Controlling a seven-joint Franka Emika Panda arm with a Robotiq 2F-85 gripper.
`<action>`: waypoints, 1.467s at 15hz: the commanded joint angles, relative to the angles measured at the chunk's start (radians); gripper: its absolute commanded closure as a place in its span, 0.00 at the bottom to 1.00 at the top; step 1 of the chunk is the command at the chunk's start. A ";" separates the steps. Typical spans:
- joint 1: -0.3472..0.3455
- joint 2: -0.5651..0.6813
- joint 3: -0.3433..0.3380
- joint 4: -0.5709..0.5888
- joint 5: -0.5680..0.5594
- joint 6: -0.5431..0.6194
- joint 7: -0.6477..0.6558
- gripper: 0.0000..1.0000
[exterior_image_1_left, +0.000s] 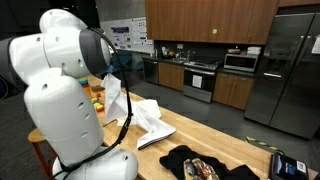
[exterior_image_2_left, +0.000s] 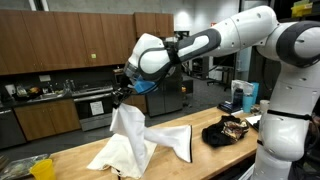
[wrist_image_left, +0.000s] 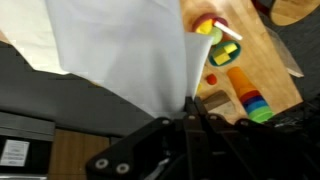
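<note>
Top of white cloth (wrist_image_left: 120, 50) past wrist view's edge; colourful toys (wrist_image_left: 245, 95) blurry, partly off-pic, ID unclear.

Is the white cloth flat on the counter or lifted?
Partly lifted: the shut hand pinches the top of the white fabric cloth, which hangs in a draped peak, lower edges resting on the light wooden countertop.

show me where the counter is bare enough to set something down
Bare wood lies on the counter between the white cloth, held up by the gripper, and the dark bundle. Crowded: the end by the colourful toys.
</note>
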 joint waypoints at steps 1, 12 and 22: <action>0.049 0.198 0.063 0.247 0.000 0.018 -0.008 1.00; 0.009 0.371 -0.015 0.374 -0.101 0.103 -0.061 1.00; -0.167 0.021 -0.157 0.073 -0.157 -0.253 -0.087 1.00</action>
